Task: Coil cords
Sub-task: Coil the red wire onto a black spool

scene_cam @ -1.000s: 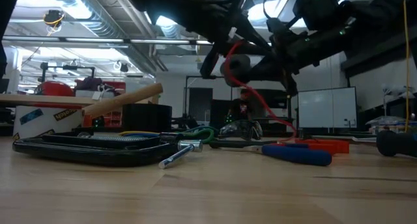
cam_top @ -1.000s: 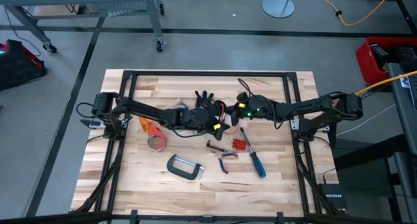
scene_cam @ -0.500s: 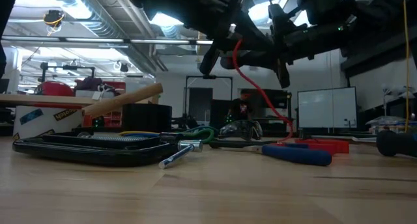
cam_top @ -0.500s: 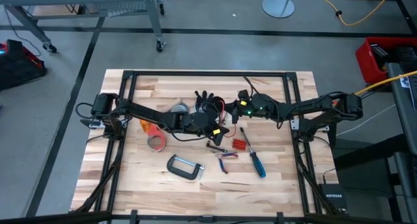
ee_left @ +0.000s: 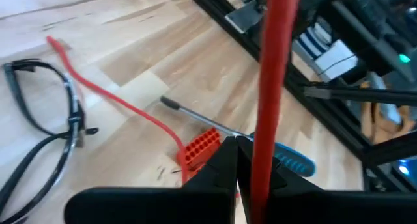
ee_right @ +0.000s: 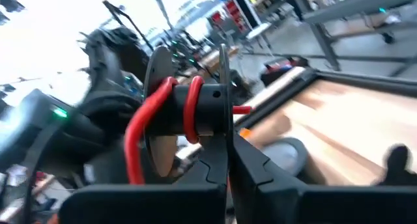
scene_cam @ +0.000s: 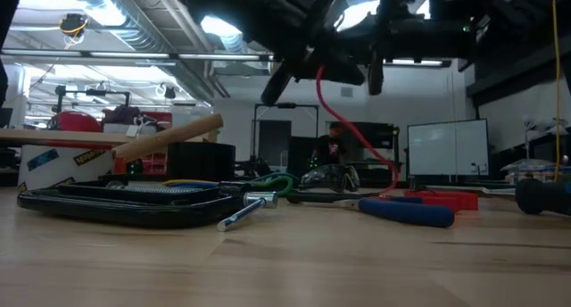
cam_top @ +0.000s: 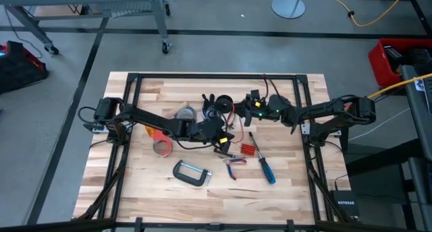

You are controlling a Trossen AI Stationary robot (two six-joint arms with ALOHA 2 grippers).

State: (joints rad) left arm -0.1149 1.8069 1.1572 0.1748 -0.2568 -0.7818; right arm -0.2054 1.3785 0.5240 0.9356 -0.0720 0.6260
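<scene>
red cord (ee_right: 156,103) loops twice around a black spool (ee_right: 195,107) clenched by the right hand (ee_right: 225,165); left hand (ee_left: 244,162) pinches the cord above the screwdriver (ee_left: 287,160).

Two dark, slim jointed arms here, black cabling trailing at their bases, green lights glowing at the right arm's wrist, yellow tags by the left.

Above the left gripper (cam_top: 221,133), the red cord (ee_left: 270,87) it is pinching shut is crossing the gap toward the right gripper (cam_top: 237,111). Just beneath, the bit holder (cam_top: 247,150), screwdriver (cam_top: 263,163) and C-clamp (cam_top: 191,172) are crowding the table (cam_top: 290,185), whose outer boards are lying bare.
</scene>
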